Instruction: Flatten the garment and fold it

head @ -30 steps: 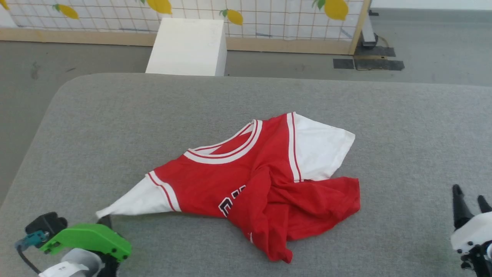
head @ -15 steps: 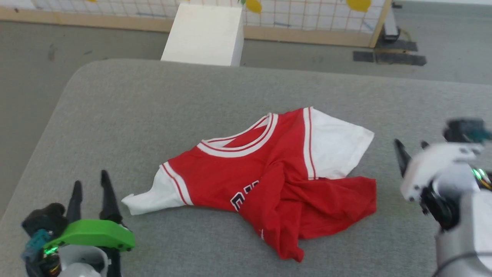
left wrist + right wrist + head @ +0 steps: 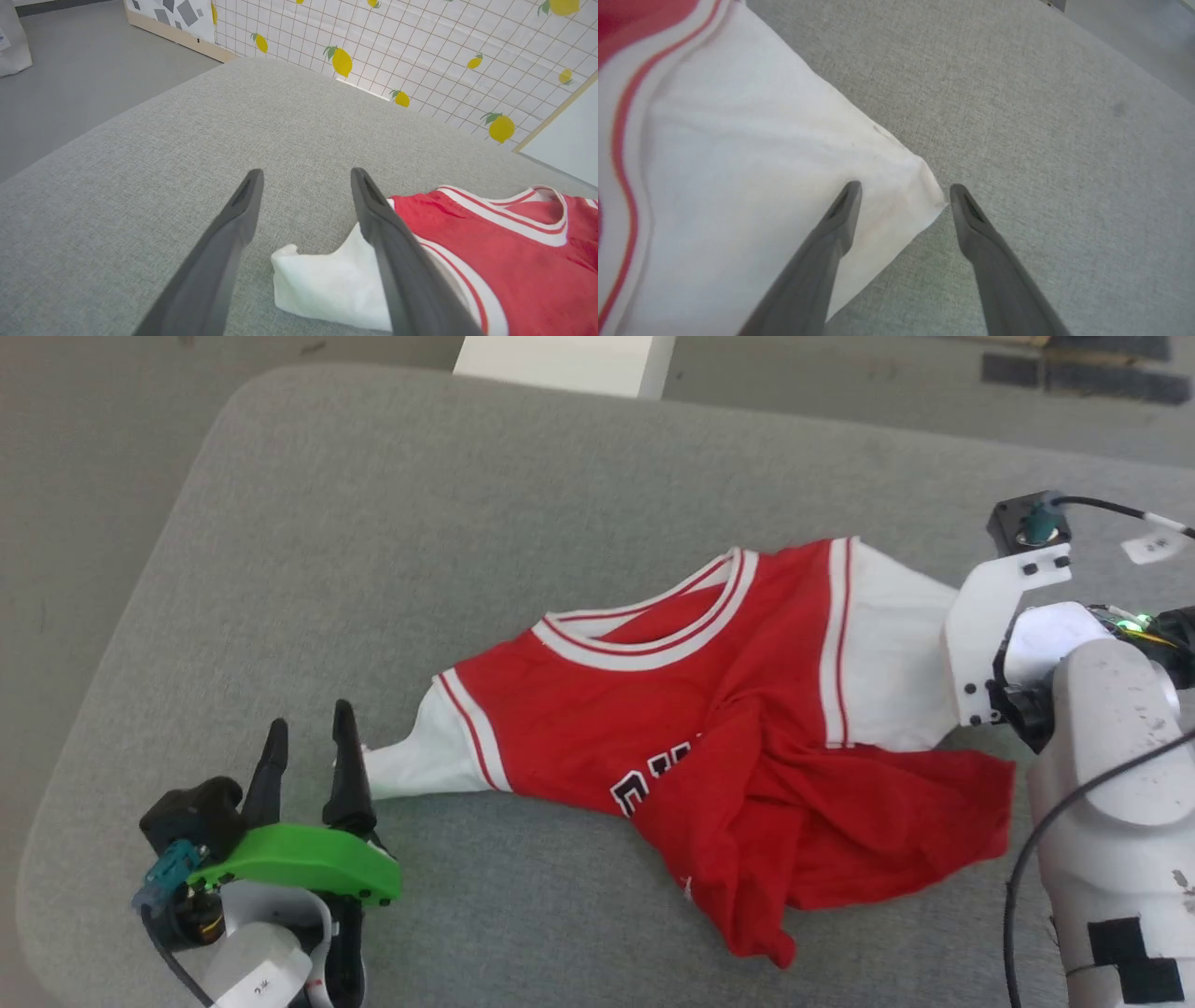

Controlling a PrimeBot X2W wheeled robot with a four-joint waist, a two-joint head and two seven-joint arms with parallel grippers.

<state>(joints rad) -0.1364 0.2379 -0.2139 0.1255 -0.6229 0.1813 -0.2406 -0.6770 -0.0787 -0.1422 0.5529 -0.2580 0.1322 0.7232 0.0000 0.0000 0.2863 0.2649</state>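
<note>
Head view | left gripper (image 3: 310, 717) spread, empty, beside garment (image 3: 653, 728) sleeve | right gripper (image 3: 904, 186) spread, empty, over other sleeve corner

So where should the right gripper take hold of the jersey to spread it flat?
Probably the outer corner of the jersey's white sleeve, coming from the bare grey surface side. That corner lies free and flat between the right gripper's open fingers; the red hem is bunched.

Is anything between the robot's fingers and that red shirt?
Nothing visible. The left gripper is open by one white sleeve of the red thin-fabric jersey; the right gripper is open at the other sleeve's corner.
</note>
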